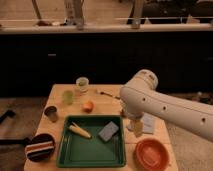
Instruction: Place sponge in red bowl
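The small flat grey-blue sponge (108, 131) lies in the green plastic tray (90, 151), just left of my gripper (136, 131), whose fingers hang spread and empty. The round orange-red bowl (151, 154) sits nearby. My white arm (165, 107) reaches in from the right, wrist bent downward.

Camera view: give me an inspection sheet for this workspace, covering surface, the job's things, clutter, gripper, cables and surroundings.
Surface: wooden table, crowded.
Job's things: sponge lies in the green tray, near a yellow corn-like item; red bowl is empty, on the table beside the tray.
Clutter: striped dark bowl, dark cup, green cup, pale cup, orange item, utensil, grey-blue cloth partly behind the arm.
Gripper: gripper open, nothing in it, hanging between the tray's rim and the cloth.
Cables: nothing seen.
Surroundings: dark cabinet fronts behind the table, counter above them.
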Tool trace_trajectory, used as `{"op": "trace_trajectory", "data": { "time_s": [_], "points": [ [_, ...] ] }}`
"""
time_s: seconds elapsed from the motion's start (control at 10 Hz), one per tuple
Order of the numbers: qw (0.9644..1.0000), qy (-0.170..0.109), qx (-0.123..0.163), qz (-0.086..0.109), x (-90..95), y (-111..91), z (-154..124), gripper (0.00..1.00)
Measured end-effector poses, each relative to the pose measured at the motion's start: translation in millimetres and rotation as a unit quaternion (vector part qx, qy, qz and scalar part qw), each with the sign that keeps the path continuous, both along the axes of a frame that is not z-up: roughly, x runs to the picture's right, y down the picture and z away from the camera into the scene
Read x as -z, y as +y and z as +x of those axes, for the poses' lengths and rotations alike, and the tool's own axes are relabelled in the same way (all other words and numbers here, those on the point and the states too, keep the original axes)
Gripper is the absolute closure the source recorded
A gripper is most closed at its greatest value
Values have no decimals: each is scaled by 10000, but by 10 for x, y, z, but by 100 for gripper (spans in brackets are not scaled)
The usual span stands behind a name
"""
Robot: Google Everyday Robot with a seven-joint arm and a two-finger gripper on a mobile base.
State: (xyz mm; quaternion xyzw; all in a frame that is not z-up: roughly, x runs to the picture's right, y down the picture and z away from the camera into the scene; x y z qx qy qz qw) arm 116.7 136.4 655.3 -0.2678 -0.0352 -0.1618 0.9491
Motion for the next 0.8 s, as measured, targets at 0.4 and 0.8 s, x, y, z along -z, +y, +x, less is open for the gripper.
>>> {"op": "trace_trajectory", "data": {
  "time_s": [0.4, 0.8],
  "points": [
    [9991, -253, -146, -322, -146, 147, -46, 6],
    [9942, -686, -4, -826, -545, 528, -522, 6]
  ]
}}
